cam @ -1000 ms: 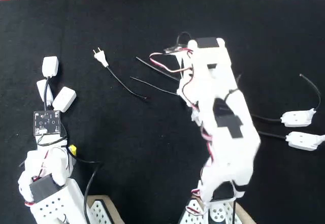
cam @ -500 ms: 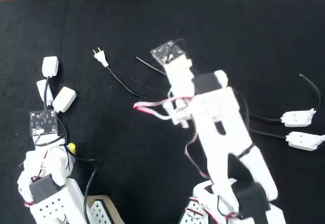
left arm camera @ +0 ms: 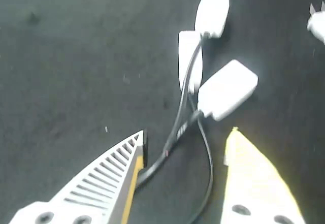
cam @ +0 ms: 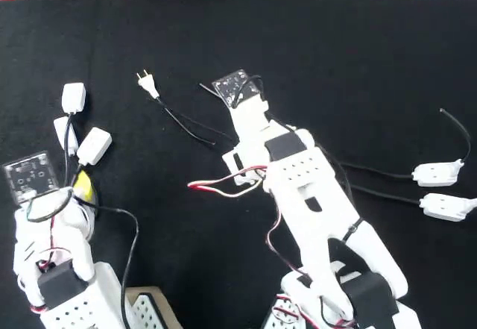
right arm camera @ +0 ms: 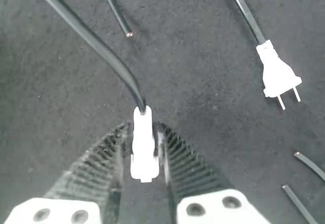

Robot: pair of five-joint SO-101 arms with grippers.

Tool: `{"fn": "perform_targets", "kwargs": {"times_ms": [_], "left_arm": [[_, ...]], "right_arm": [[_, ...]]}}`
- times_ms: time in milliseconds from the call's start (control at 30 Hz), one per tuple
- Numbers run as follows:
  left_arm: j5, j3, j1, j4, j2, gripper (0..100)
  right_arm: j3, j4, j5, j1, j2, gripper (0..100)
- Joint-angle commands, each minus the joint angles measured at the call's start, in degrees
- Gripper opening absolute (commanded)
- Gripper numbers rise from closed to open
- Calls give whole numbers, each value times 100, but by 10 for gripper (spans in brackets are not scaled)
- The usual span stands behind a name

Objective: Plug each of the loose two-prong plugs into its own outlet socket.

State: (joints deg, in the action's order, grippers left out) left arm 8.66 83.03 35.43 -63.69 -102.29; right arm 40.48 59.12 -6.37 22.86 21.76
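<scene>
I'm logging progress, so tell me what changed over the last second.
The right arm swung leftward, bringing the right hand nearer the loose plug. That hand is now shut on a held plug. The left arm shifted leftward, and the left hand is open. The loose plug, the left sockets and the right sockets stayed put.

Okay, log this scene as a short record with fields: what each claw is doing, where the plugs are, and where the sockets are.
left claw: open, over a black cord next to the left sockets
right claw: shut on the held plug
held plug: white, black lead, between the claw's fingers
loose plug: lying free on the table, prongs bare
left sockets: three white blocks, left side of table
right sockets: two white blocks, right edge
table: black cloth
</scene>
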Motion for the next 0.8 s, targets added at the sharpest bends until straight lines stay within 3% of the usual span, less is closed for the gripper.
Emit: {"fn": "perform_targets", "kwargs": {"times_ms": [0, 133, 400, 567, 767], "left_arm": [[-387, -347, -57, 853, 958, 288], [-607, -1112, -66, 1301, 2796, 288], [-985, -3037, -400, 1301, 6207, 288], [-976, -3301, -1314, 1600, 6910, 288], [-527, -3881, -1543, 1881, 7745, 289]], "right_arm": [[-31, -141, 44, 79, 171, 12], [-31, -141, 44, 79, 163, 12], [4, -141, 44, 79, 163, 12], [75, -141, 35, 62, 163, 12], [75, -149, 44, 70, 163, 12]]}}
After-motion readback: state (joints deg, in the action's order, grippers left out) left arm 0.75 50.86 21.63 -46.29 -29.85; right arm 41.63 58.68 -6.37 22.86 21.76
